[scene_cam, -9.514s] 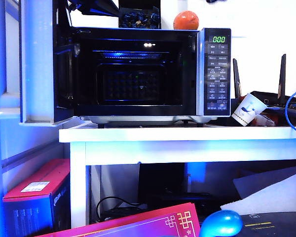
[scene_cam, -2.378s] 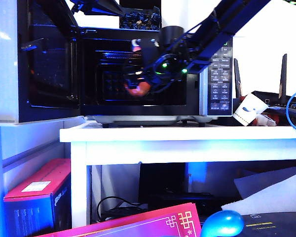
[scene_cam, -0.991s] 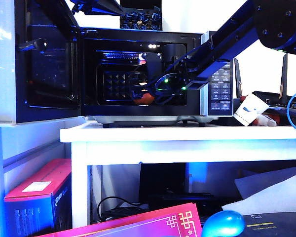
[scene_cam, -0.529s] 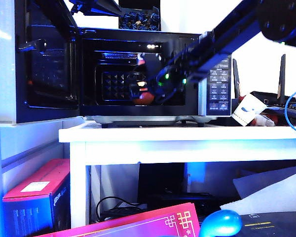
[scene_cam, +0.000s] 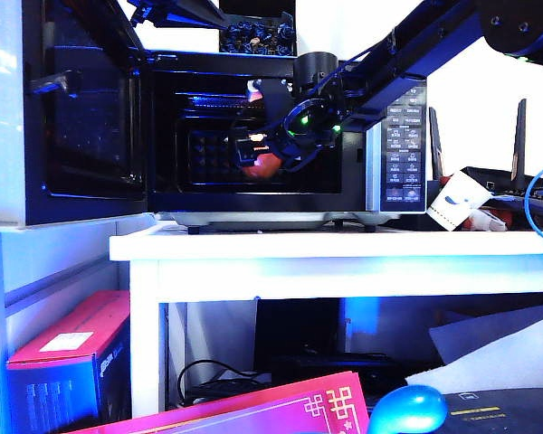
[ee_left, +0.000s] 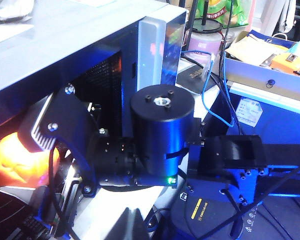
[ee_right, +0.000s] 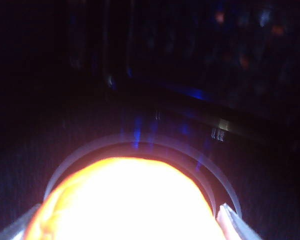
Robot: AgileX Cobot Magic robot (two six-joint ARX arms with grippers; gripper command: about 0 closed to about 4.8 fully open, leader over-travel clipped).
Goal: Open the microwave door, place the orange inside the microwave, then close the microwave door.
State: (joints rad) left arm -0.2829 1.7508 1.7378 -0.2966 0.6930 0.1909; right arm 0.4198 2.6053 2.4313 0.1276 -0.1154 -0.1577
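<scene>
The microwave (scene_cam: 281, 131) stands with its door (scene_cam: 81, 117) swung wide to the left. The right arm slants down from the upper right into the cavity; the right gripper (scene_cam: 253, 149) is spread wide around the orange (scene_cam: 261, 165), inside the microwave, fingertips (ee_right: 232, 222) flanking it. The left gripper is in view at the top left.

Cluttered lab or office, router antennas (scene_cam: 519, 136), cables (scene_cam: 536, 210), cardboard boxes (scene_cam: 68, 357)
</scene>
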